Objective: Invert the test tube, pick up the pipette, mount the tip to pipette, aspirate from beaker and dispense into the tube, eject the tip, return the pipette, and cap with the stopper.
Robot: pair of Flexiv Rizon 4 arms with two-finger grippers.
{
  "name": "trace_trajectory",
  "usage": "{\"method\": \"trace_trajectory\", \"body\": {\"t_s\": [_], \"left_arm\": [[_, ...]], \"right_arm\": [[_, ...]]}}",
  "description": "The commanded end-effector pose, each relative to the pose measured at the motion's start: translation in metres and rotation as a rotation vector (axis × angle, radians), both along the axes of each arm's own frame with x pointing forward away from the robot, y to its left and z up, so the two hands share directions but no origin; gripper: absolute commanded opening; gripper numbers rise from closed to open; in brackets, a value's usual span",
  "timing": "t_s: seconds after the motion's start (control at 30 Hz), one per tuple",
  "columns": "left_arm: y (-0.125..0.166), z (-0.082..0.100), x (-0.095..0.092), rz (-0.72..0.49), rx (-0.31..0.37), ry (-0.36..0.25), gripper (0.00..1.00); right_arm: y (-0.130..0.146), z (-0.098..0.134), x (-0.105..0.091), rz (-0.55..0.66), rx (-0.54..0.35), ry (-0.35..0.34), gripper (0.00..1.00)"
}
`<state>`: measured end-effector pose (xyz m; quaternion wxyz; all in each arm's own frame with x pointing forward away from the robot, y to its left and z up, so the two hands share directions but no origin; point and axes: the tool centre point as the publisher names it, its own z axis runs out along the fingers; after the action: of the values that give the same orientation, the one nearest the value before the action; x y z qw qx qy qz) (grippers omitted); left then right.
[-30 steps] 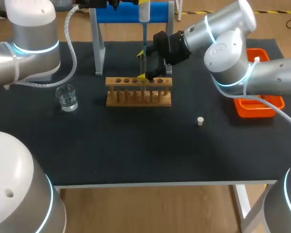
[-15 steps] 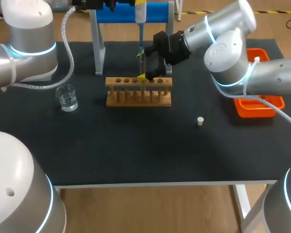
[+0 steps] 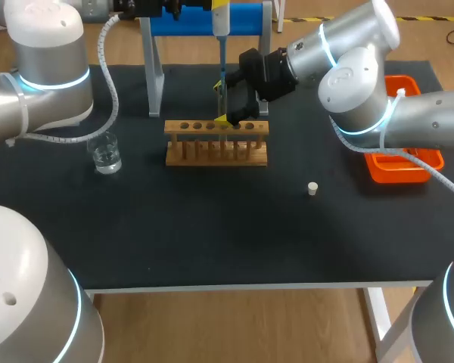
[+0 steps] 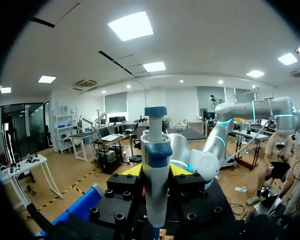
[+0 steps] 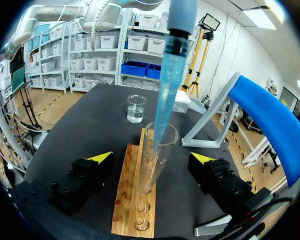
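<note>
My left gripper (image 4: 156, 172) is shut on the white and blue pipette (image 4: 155, 165), which it holds upright above the rack. The pipette's blue tip (image 5: 165, 105) points down, its end just inside the mouth of the glass test tube (image 5: 154, 162). The tube stands mouth up in the wooden rack (image 5: 134, 200). My right gripper (image 5: 151, 159) is open, one finger on each side of the tube and clear of it. The beaker (image 3: 106, 153) with clear liquid stands left of the rack. The white stopper (image 3: 312, 188) lies to the rack's front right.
The blue pipette stand (image 3: 204, 19) with grey legs rises behind the rack. An orange tray (image 3: 405, 166) sits at the table's right edge, partly behind my right arm. The black mat (image 3: 212, 227) in front of the rack is bare.
My left arm has shifted a little, carrying the pipette slightly to the left above the tube. The right arm, the tube and the rack have kept still.
</note>
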<state>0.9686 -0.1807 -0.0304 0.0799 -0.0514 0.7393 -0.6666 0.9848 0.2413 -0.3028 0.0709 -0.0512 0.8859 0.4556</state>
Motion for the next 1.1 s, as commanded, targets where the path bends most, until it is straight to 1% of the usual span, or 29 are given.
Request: {"method": "trace_trajectory", "body": {"t_s": [0.03,0.7,1.1], "left_arm": [[-0.002,-0.004,0.003,-0.006,-0.004,0.001,0.00],[-0.002,-0.017,0.008,-0.009,-0.004,0.027,0.00],[-0.003,-0.023,0.010,-0.006,0.008,0.037,0.00]], "right_arm": [[-0.001,0.001,0.000,0.001,-0.001,0.001,1.00],[-0.001,0.001,0.000,0.001,-0.001,0.001,1.00],[-0.001,0.001,0.000,0.001,-0.001,0.001,1.00]]}}
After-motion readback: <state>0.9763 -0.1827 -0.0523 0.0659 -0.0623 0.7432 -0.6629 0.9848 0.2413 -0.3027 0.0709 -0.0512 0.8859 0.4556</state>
